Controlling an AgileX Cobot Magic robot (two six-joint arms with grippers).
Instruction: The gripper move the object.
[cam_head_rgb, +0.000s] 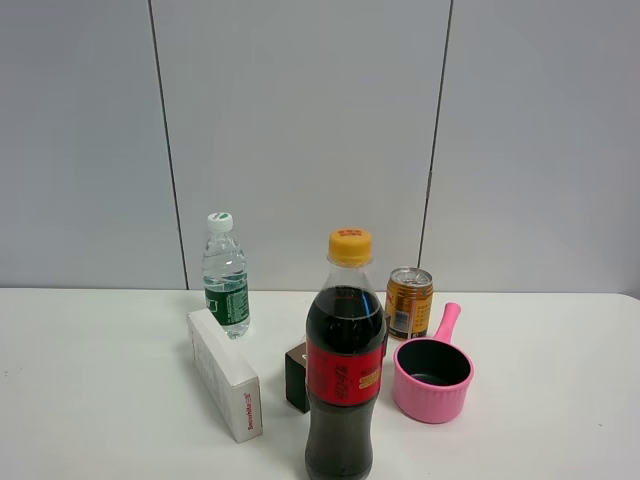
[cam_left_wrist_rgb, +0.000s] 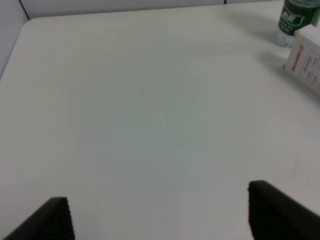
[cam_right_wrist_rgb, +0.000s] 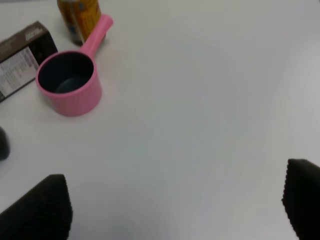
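The cola bottle (cam_head_rgb: 345, 380) stands upright at the front middle of the white table (cam_head_rgb: 100, 400); it has dark cola, a red label and an orange-yellow cap. No gripper shows in the exterior high view. In the left wrist view my left gripper (cam_left_wrist_rgb: 156, 207) is open and empty over bare table, with only its black fingertips (cam_left_wrist_rgb: 55, 220) showing. In the right wrist view my right gripper (cam_right_wrist_rgb: 175, 195) is open and empty, away from the pink pot (cam_right_wrist_rgb: 67, 82). A dark sliver (cam_right_wrist_rgb: 2, 142) at that view's edge may be the bottle's base.
A green-labelled water bottle (cam_head_rgb: 225, 275) and a white box (cam_head_rgb: 225, 373) stand left of the cola bottle. A dark box (cam_head_rgb: 297, 375) sits just behind it. A gold can (cam_head_rgb: 409, 302) and the pink pot (cam_head_rgb: 432, 378) stand to its right. A grey wall rises behind the table.
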